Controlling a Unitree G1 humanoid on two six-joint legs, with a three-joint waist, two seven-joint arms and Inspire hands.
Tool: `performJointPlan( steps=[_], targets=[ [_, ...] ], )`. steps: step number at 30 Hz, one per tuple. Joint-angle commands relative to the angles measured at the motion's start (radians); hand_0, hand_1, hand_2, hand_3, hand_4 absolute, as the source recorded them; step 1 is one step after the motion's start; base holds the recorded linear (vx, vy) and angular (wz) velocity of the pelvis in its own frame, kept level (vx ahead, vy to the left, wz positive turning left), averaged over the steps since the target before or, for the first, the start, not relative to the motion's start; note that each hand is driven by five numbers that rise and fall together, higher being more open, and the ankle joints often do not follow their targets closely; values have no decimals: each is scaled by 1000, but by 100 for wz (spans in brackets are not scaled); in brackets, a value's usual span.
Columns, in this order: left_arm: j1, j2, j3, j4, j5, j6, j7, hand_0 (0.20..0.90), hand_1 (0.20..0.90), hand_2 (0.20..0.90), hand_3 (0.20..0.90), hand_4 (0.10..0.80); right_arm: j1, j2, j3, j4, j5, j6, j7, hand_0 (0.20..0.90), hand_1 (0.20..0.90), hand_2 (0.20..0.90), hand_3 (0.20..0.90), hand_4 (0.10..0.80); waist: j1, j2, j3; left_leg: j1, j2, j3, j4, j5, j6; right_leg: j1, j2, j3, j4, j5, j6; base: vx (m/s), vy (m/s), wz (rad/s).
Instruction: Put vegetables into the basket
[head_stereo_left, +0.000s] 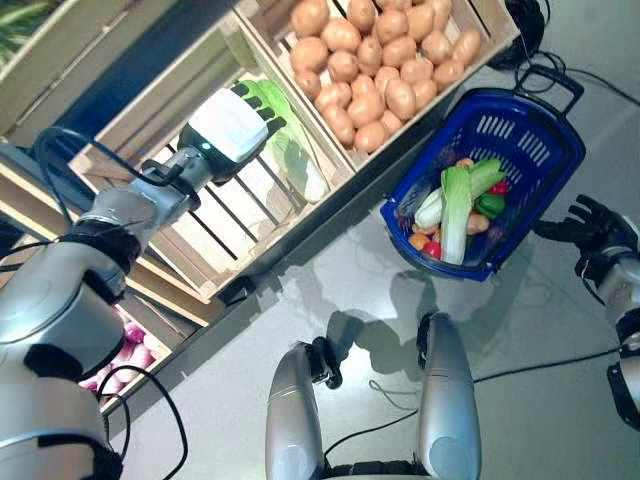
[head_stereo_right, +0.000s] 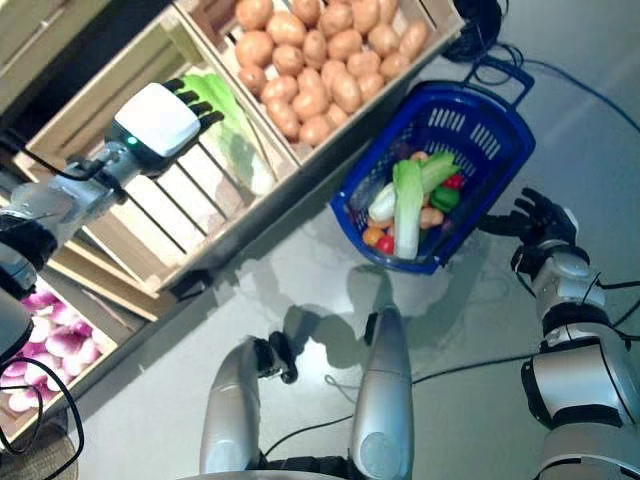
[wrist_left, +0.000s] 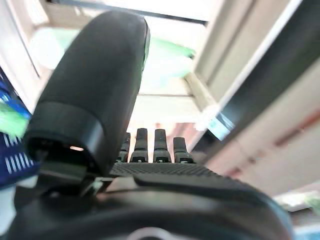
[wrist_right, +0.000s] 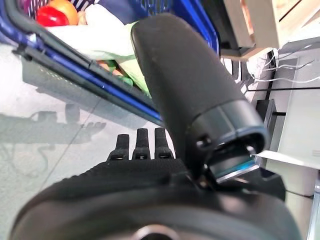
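The blue basket (head_stereo_left: 520, 125) stands on the floor. It holds a long pale green cabbage (head_stereo_left: 457, 210), a second one crossed under it, a green pepper (head_stereo_left: 490, 205), a red tomato (head_stereo_left: 432, 249) and other small vegetables. My left hand (head_stereo_left: 240, 125) is open with straight fingers, inside a wooden crate, at the end of a green leafy vegetable (head_stereo_left: 290, 150). I cannot tell if it touches it. My right hand (head_stereo_left: 590, 225) is open beside the basket's near rim (wrist_right: 75, 65), holding nothing.
A slanted wooden stand of slatted crates (head_stereo_left: 230, 240) runs along the left and back, its front edge close to the basket. Grey floor (head_stereo_left: 350, 270) lies between the stand and me. Black cables (head_stereo_left: 530, 25) lie behind the basket.
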Motion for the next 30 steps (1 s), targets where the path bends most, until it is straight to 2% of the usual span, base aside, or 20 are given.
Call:
performJointPlan(
  steps=[1, 8, 14, 19, 24, 30],
  targets=[
    [-29, 99, 77, -17, 16, -3, 90, 900, 900, 900, 900, 800, 19, 35, -94, 11, 3, -64, 26, 900, 900, 900, 900, 800, -8, -53, -48, 36, 11, 6, -11, -48, -12, 94, -50, 41, -144, 104, 39, 70, -20, 7],
    [2, 100, 76, -27, 24, -1, 60, 900, 900, 900, 900, 800, 14, 35, -81, 21, 0, -42, 20, 900, 900, 900, 900, 800, 1, -49, -58, 34, 8, -5, -4, -61, -15, 97, -61, 38, -129, 86, 39, 45, 3, 4],
    [-7, 84, 52, -19, 38, -32, 17, 900, 900, 900, 900, 800, 8, 39, -75, 26, 3, -51, 30, 900, 900, 900, 900, 800, -1, -51, -42, -4, 14, -15, 39, -82, -21, 63, -71, 44, -96, 78, 51, 0, 10, 3],
    [-40, 65, 20, -23, 9, -19, -22, 900, 900, 900, 900, 800, -21, 27, -63, 29, 9, -46, 39, 900, 900, 900, 900, 800, -5, -52, -20, -58, 19, -25, 89, -100, -27, 13, -77, 53, -67, 78, 62, -4, 19, 3],
    [-109, 42, -6, -7, -40, 20, 23, 900, 900, 900, 900, 800, -41, 32, -39, 17, 27, -72, 49, 900, 900, 900, 900, 800, -6, -58, -2, -171, 28, -38, 141, -107, -37, -97, -70, 71, -38, 88, 76, -102, 10, 3],
    [-136, 25, -10, 9, -30, 36, 62, 900, 900, 900, 900, 800, -20, 43, -36, 9, 30, -81, 45, 900, 900, 900, 900, 800, -8, -69, -2, -245, 40, -40, 188, -121, -43, -168, -74, 72, -10, 93, 86, -62, -9, 1]
  ],
)
